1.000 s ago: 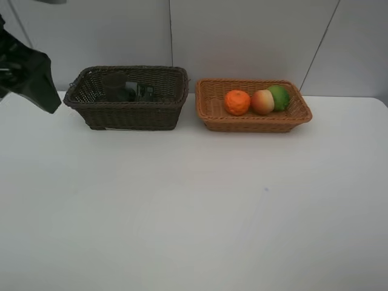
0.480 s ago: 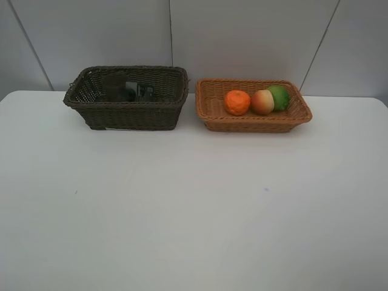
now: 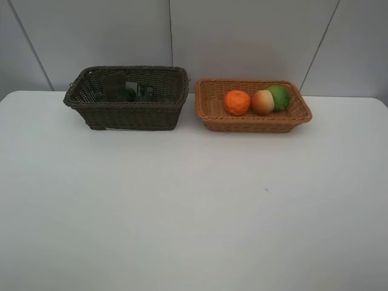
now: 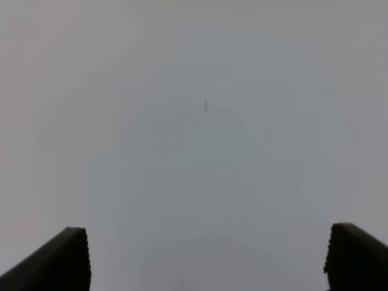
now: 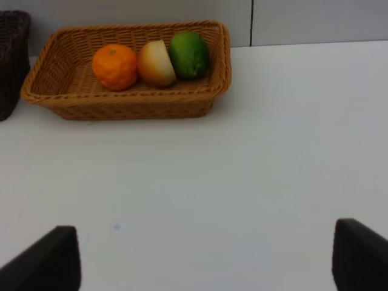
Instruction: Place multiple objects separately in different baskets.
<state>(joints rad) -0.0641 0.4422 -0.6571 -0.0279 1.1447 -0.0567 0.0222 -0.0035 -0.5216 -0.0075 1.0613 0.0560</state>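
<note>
Both baskets sit side by side along the far edge of the white table [image 3: 194,212], long sides running left to right: the dark brown basket [image 3: 127,112] on the left holds dark items I can't make out, while the tan basket [image 3: 251,121] on the right holds the mandarin [image 3: 237,102], peach [image 3: 262,102] and green fruit [image 3: 279,97] in a touching row along its length. The whole front of the table lies open. The dark arm seen at the left edge a second ago has gone from the overhead view, and the left gripper [image 4: 206,260] and right gripper [image 5: 206,257] each hang with fingers wide apart, holding nothing.
</note>
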